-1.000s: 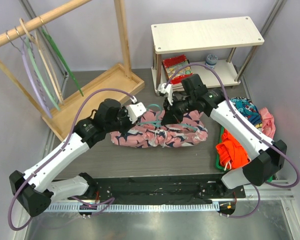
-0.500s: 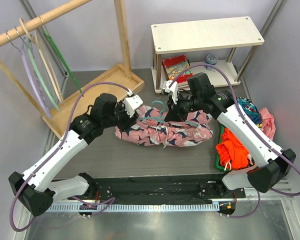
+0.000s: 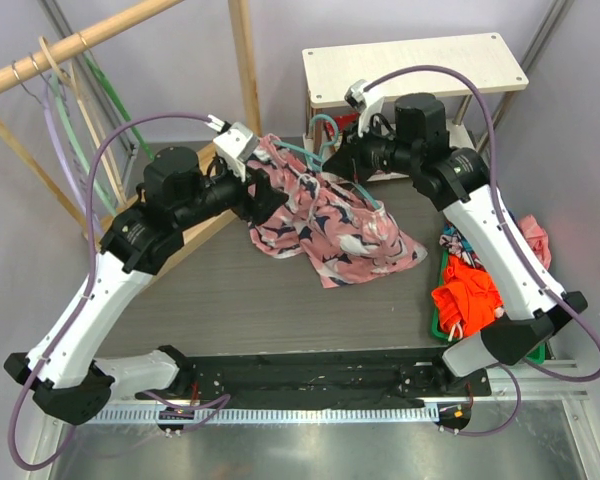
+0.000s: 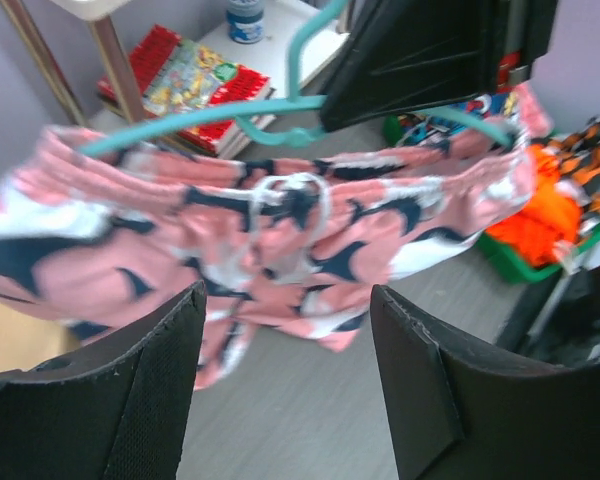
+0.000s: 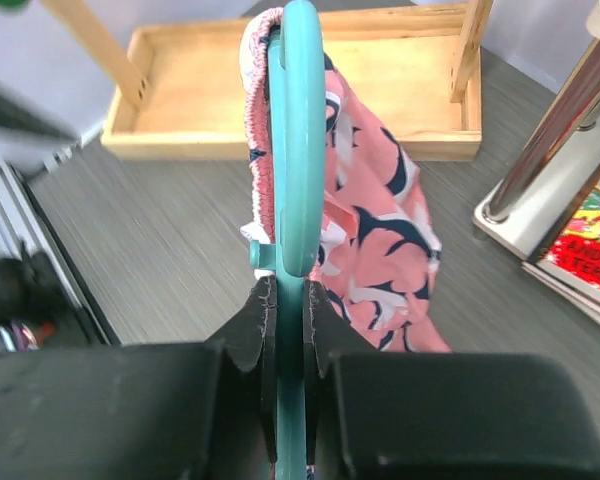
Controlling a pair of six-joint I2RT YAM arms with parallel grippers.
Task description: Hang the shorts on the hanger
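The pink shorts (image 3: 330, 220) with navy and white shapes hang off the teal hanger (image 3: 298, 152), lifted above the table. My right gripper (image 3: 338, 160) is shut on the hanger; in the right wrist view the hanger (image 5: 302, 150) stands edge-on between the pads (image 5: 267, 330), with the shorts (image 5: 385, 225) draped over its far end. My left gripper (image 3: 268, 196) is open just left of the shorts. In the left wrist view its fingers (image 4: 130, 400) stand wide apart with nothing between them, and the shorts (image 4: 280, 230) and the hanger (image 4: 180, 125) hang beyond.
A wooden rack (image 3: 80, 40) with several other hangers (image 3: 75, 140) stands at the left on a tray base (image 3: 205, 175). A white shelf (image 3: 410, 65) with a red book (image 4: 180, 80) is at the back. A green bin holds orange cloth (image 3: 465, 300) at the right.
Both arms rose and moved back. The right gripper lifted the hanger with the shorts off the table. The left gripper opened and let go of the shorts.
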